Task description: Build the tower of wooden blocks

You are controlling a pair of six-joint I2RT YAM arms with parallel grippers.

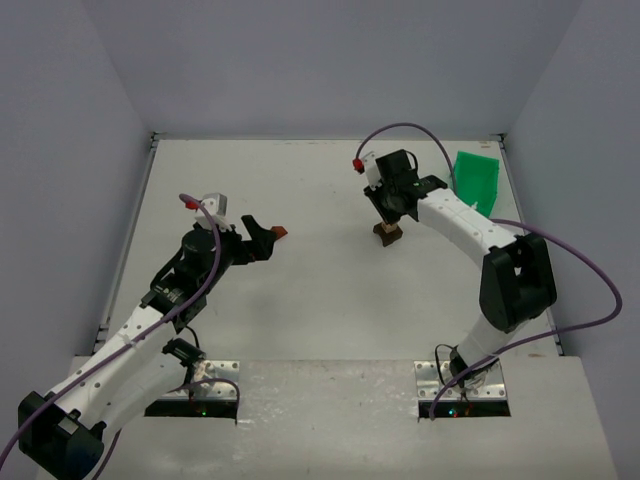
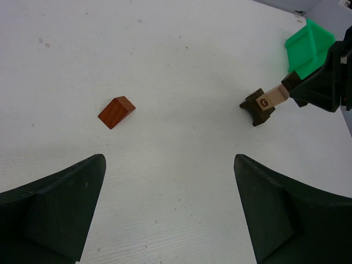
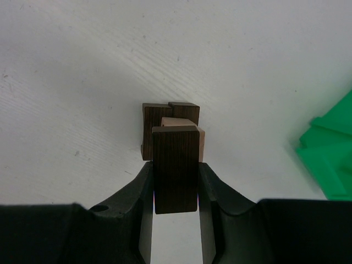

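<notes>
Right gripper (image 3: 175, 165) pinched narrow on a dark brown block (image 3: 175, 184), light tan block (image 2: 273, 99) against it, tilted over the dark base block (image 2: 254, 108) right of table (image 1: 300, 300) centre; loosed askew, they likely slide off; left gripper (image 2: 169, 162) gapes wide, empty, near the reddish-brown block (image 2: 116, 111).

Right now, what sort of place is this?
Probably a robot test cell in a lab: a white table boxed in by plain grey panels, a left arm and a right arm bolted at its near edge, and a few tiny wooden blocks and a green bin to handle.
</notes>
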